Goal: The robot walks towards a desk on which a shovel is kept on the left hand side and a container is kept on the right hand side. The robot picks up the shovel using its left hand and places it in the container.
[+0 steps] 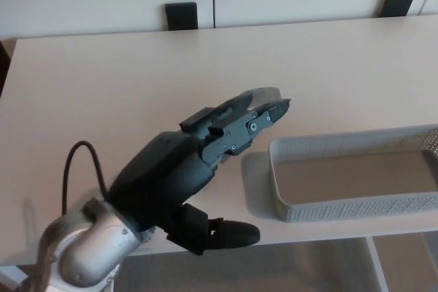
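Only the rounded tip of the shovel's metal blade (268, 91) shows, on the beige desk (102, 100) just left of the container. My left hand (198, 162) hangs over the shovel and hides its handle and most of the blade. The hand is open: two fingers (256, 121) stretch out over the blade and the thumb (229, 234) sticks out low near the desk's front edge. The grey mesh container (342, 143) stands at the right, long and shallow, with nothing visible in it. My right hand does not show.
Two black brackets stand at the desk's far edge against a white wall. The desk's front edge runs just below the container. A black cable (68, 169) loops off my left forearm.
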Robot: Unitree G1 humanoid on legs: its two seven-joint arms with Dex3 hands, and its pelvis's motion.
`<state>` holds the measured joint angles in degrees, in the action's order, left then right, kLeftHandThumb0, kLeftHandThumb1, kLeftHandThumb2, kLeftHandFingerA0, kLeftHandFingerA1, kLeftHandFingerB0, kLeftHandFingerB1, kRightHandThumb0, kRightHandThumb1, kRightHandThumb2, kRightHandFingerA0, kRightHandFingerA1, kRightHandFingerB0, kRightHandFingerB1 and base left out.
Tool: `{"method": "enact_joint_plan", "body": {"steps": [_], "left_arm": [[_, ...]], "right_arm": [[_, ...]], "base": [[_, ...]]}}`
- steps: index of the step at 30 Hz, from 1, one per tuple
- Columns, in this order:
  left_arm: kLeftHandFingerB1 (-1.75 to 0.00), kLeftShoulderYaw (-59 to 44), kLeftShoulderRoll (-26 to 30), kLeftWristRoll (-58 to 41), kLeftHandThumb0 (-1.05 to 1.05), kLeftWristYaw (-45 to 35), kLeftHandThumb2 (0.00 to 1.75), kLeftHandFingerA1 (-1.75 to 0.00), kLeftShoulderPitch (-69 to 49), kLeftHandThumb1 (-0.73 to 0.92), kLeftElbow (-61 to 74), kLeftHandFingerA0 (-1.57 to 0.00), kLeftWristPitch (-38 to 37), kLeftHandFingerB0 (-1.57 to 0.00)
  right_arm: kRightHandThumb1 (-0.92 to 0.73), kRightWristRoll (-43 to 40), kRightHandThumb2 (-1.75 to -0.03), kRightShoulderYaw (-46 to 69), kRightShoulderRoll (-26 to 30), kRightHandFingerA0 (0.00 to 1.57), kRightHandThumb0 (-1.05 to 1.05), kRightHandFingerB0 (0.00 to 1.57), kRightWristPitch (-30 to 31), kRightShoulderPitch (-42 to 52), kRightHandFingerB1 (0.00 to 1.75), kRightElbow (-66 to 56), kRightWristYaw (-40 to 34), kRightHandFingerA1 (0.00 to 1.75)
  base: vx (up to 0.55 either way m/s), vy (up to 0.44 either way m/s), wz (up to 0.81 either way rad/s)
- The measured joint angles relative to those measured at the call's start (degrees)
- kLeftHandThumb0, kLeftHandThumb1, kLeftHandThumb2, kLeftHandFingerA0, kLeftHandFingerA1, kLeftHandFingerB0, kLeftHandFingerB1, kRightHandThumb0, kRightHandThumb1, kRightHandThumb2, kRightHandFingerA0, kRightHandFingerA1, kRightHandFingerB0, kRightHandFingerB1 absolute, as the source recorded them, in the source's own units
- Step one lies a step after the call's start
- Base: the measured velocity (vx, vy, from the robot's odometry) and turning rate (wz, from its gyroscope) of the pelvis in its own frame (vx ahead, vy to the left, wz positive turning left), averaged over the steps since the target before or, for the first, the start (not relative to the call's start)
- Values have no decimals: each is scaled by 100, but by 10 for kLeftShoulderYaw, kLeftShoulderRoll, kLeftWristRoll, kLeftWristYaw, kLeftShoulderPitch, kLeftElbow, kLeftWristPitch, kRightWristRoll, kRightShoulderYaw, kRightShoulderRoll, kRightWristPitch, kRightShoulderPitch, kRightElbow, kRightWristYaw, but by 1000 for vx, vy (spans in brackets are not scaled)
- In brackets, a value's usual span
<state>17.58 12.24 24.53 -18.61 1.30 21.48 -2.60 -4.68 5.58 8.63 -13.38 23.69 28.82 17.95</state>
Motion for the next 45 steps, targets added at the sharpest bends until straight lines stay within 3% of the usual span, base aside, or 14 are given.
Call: {"method": "enact_joint_plan", "body": {"steps": [4, 7, 24, 25, 26, 35, 36, 40, 41, 45], "left_arm": [[-23, 15, -3, 36, -61, 14, 76, -9, 11, 39, -40, 0, 22, -7], [-16, 26, -6, 64, -66, 28, 75, -1, 16, 41, -70, 0, 41, -8], [-15, 51, -13, 211, -66, 105, 75, -8, 19, 41, -152, 0, 143, -7], [-14, 51, -13, 217, -66, 109, 76, -8, 19, 41, -153, 0, 147, -6], [-15, 52, -13, 226, -66, 114, 76, -8, 19, 41, -154, 0, 152, -7], [-16, 56, -19, 301, -67, 172, 75, -4, 15, 41, -160, 0, 200, -9], [-16, 57, -21, 309, -67, 178, 75, -5, 15, 42, -163, 0, 205, -8], [-17, 58, -27, 335, -67, 201, 77, -8, 15, 41, -180, 0, 224, -7], [-18, 59, -29, 340, -67, 205, 77, -9, 15, 41, -183, -1, 228, -7], [-18, 64, -37, 353, -68, 216, 76, -5, 15, 42, -194, 0, 240, -9]], "right_arm": [[-53, 0, -84, -2, 0, 54, -47, 31, 0, -1, 50, 0, 0, 61], [-53, 1, -84, -4, 0, 53, -47, 31, 0, -2, 50, 0, 0, 62], [-53, 9, -83, -16, 8, 51, -47, 30, 0, -2, 50, 2, 2, 61], [-67, 10, -59, -17, 9, 56, -41, 35, 0, -2, 38, 2, 2, 51], [-52, 11, -84, -18, 9, 51, -48, 30, 0, -2, 50, 2, 2, 61], [-51, 24, -83, -38, 34, 53, -49, 31, 0, 2, 50, 3, 12, 62], [-64, 25, -58, -41, 37, 58, -45, 36, 0, 3, 39, 3, 12, 53], [-65, 33, -58, -52, 53, 59, -44, 36, 0, 4, 38, -3, 14, 53], [-52, 34, -83, -53, 54, 54, -48, 31, 0, 3, 49, -3, 13, 62], [-52, 39, -83, -57, 55, 54, -47, 31, 0, -1, 50, -1, 14, 62]], "base": [[0, 0, 0], [0, 0, 0], [0, 0, 0], [0, 0, 0], [0, 0, 0], [0, 0, 0], [0, 0, 0], [0, 0, 0], [0, 0, 0], [0, 0, 0]]}}
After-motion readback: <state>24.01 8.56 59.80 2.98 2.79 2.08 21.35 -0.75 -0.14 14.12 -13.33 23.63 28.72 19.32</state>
